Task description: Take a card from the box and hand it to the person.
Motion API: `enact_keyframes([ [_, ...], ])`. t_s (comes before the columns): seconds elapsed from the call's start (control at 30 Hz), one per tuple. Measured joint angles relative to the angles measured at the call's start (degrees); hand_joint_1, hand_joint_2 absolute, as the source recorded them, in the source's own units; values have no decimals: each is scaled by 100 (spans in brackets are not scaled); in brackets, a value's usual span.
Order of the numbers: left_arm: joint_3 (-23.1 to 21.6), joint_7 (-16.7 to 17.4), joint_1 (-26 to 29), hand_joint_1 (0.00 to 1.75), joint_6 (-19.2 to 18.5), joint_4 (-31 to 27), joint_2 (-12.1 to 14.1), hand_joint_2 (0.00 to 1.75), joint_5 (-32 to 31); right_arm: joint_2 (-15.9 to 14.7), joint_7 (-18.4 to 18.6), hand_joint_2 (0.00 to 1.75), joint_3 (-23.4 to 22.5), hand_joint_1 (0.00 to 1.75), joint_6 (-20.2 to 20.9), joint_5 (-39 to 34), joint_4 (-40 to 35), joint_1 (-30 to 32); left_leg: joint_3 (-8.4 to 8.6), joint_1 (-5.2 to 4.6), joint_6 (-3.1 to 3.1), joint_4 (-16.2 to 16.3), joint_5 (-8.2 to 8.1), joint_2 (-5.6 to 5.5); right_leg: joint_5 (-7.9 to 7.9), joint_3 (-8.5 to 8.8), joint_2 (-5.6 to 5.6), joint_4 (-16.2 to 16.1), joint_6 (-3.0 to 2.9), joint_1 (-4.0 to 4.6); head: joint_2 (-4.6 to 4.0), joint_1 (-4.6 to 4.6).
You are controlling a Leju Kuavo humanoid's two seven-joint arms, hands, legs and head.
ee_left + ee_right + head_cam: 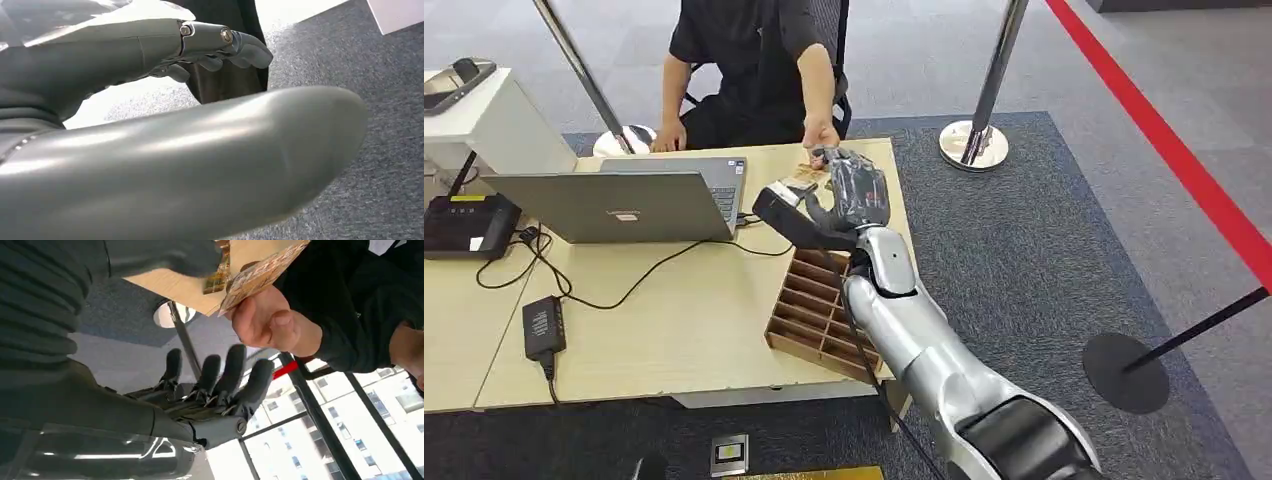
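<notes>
Wooden and slotted into rows, the card box (819, 312) sits at the desk's near right corner, with the robot's right arm reaching up over it toward the seated person. Left of the box stand a black desk device (464, 226) with a small yellow label too small to read, a power brick (544, 328) with illegible print, and an open silver laptop (624, 205) whose lid logo cannot be made out. Beyond the box, the right hand (856, 190) has handed over a patterned card (260, 272) at the far desk edge; the card is in the person's hand (267, 320) alone, while the robot's thumb and fingers (225, 375) stand spread and apart from it. The print on the card is a blur. The left hand (220, 47) hangs over grey carpet, fingers open and holding nothing.

The handover looks done. To finish it well, the hand should stay open and draw straight back, clear of the box.
</notes>
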Motion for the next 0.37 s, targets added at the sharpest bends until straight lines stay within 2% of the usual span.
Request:
enact_keyframes([
  [0.37,-11,13,-7,0,0,0,0,0,-11,-20,127,0,0,0,-101,129,55,0,0,0,0,0,0,0,0,-1,0,0,0,0,0,2],
])
